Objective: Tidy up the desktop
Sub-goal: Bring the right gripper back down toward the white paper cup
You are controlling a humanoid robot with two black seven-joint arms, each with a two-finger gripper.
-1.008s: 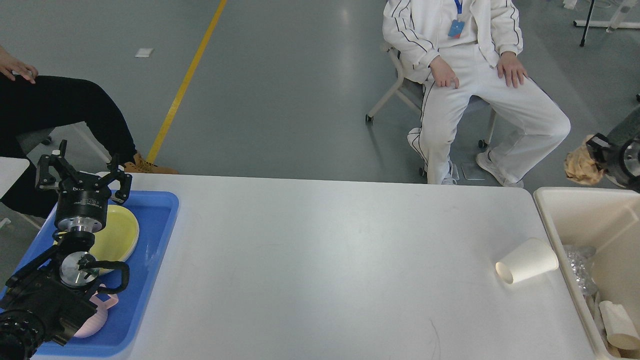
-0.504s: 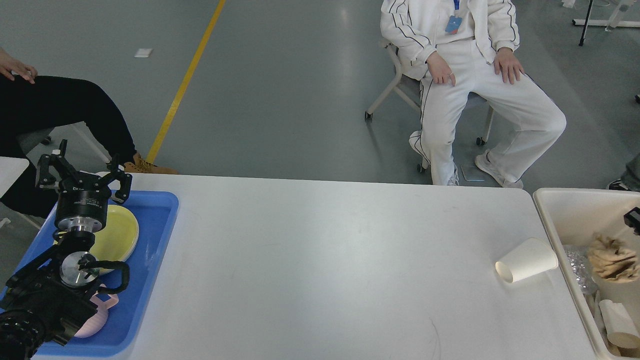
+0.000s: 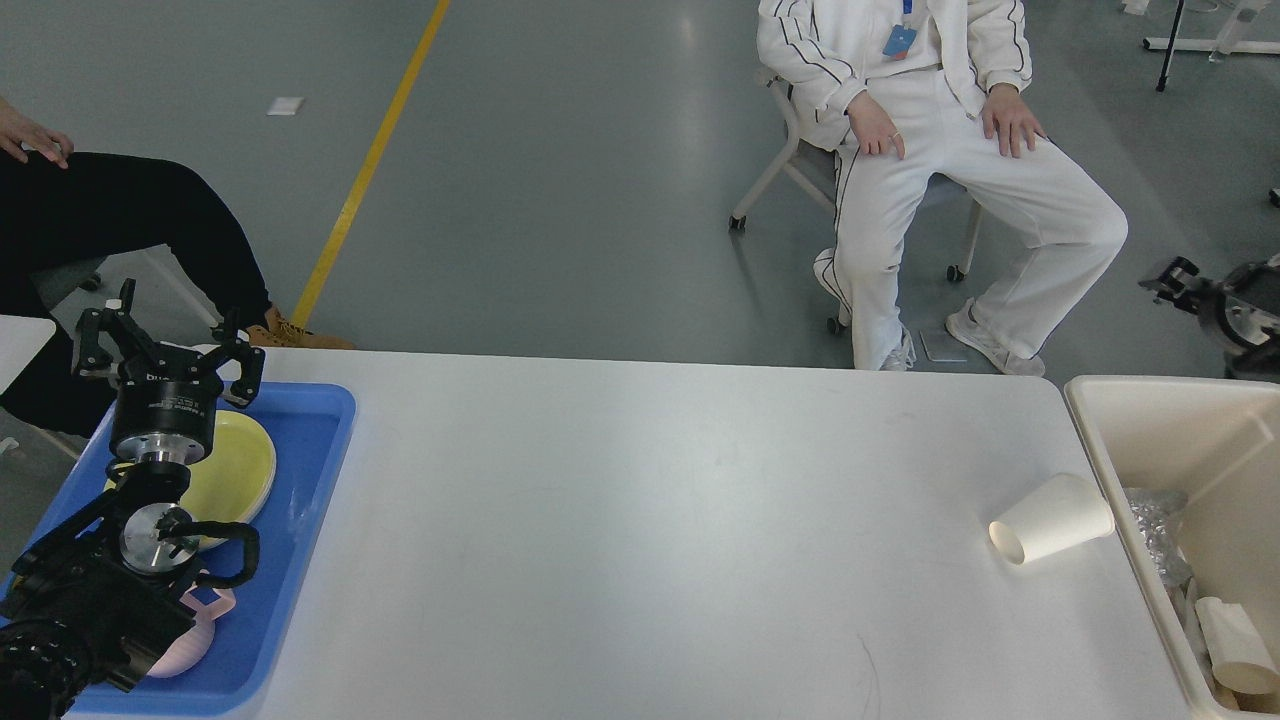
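Note:
The white desktop (image 3: 650, 520) fills the lower part of the head view. A white paper cup (image 3: 1055, 518) lies on its side near the desktop's right end, mouth to the right, close to the cream bin (image 3: 1105, 450). My left gripper (image 3: 165, 345) hangs open and empty over the far end of the blue tray (image 3: 310, 480), just above a yellow plate (image 3: 240, 470). At the right edge, my right gripper (image 3: 1165, 280) is raised beyond the bin's far rim, open with nothing in it.
A pink item (image 3: 190, 635) lies on the tray under my left arm. Crumpled foil (image 3: 1150, 520) and a rolled paper cup (image 3: 1235, 645) sit in the bin. A person in white (image 3: 930, 150) sits beyond the table, and one in black (image 3: 100, 220) sits at far left.
My right gripper let go of a crumpled brownish paper, which dropped into the bin and out of sight; the gripper then rose back. The left arm has not moved.

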